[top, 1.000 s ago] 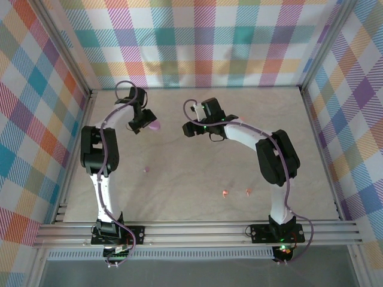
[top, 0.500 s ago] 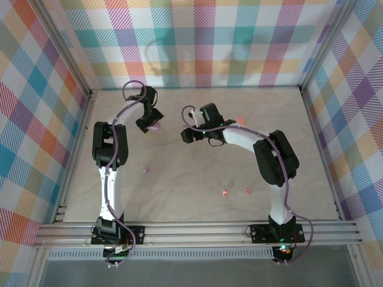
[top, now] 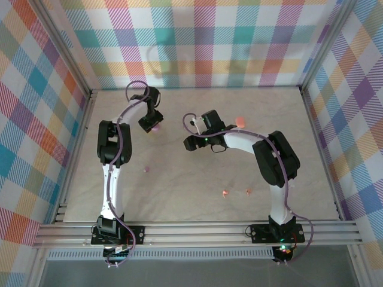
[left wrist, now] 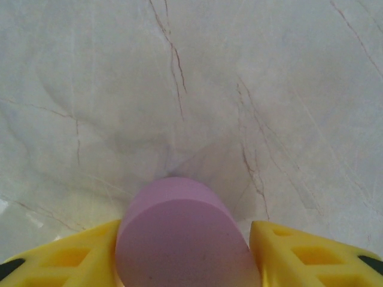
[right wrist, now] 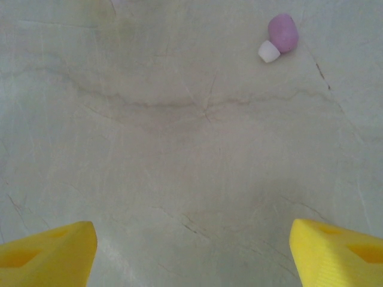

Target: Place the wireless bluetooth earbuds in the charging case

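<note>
At table (top: 179,191) rear, left jaws pinch lilac case (left wrist: 185,239); right jaws wide, empty.

1. I see the charging case (left wrist: 182,239) between my left fingers (left wrist: 66,257), somewhat left of centre on the surface (top: 197,173).
2. A second case (top: 240,122) lies far back, to the right of my right fingers (right wrist: 54,254).
3. One earbud (top: 146,170) lies nearer me, left of centre.
4. Two more earbuds (top: 224,193) (top: 248,192) lie side by side toward the front, right of centre, well apart from both cases.
</note>
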Motion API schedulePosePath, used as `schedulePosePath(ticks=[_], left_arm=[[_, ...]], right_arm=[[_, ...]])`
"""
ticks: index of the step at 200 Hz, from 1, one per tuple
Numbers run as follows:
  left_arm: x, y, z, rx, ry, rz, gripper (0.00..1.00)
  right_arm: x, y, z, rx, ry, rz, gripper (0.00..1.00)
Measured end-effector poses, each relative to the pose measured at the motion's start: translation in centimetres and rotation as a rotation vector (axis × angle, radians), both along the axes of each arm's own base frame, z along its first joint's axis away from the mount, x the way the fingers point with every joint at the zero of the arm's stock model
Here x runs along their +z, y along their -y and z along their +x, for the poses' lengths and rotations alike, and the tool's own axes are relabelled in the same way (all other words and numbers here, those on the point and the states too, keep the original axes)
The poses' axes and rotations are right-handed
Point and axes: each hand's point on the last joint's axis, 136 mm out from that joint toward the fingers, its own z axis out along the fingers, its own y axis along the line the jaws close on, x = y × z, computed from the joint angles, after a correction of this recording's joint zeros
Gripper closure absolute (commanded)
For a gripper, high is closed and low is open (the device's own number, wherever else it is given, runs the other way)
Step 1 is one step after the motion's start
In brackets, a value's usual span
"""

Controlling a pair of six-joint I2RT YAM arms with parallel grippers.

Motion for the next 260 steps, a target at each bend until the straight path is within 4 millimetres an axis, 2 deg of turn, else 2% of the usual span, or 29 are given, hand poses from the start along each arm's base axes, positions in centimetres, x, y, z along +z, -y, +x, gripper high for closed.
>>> schedulePosePath(ticks=[41,72,106,136,169,204,227,260], left_arm=[[0.1,1.1,-0.8,-0.041,-0.007,0.009,0.51],[0.2,2.1,-3.4,-0.076,-0.043,0.007,0.51],[1.6,4.1,-7.2,-0.148,-0.057,0.003,0.51],[2.4,7.5,-11.9,-0.239,-0.06,-0.006,0.51],[1.0,12.2,-17.2,-0.343,-0.088,0.003,0.5],[0.0,16.7,-21.5,-0.441,-0.102,0.017,0.49],[0.0,18.0,-22.4,-0.465,-0.09,0.017,0.47],[-0.5,17.9,-22.3,-0.452,-0.094,0.034,0.38]], right_arm=[[1.3,0.4,-0.5,-0.005,0.028,0.018,0.16],[2.4,1.4,-1.7,-0.022,0.059,0.04,0.17],[2.5,3.7,-4.7,-0.063,0.049,0.057,0.19],[2.4,6.1,-8.2,-0.097,0.028,0.071,0.2],[2.1,9.1,-11.9,-0.136,0.03,0.075,0.22],[2.6,11.4,-14.3,-0.16,0.063,0.076,0.22],[3.1,12.2,-15.1,-0.169,0.085,0.081,0.22],[3.0,13.0,-15.9,-0.188,0.075,0.072,0.22]])
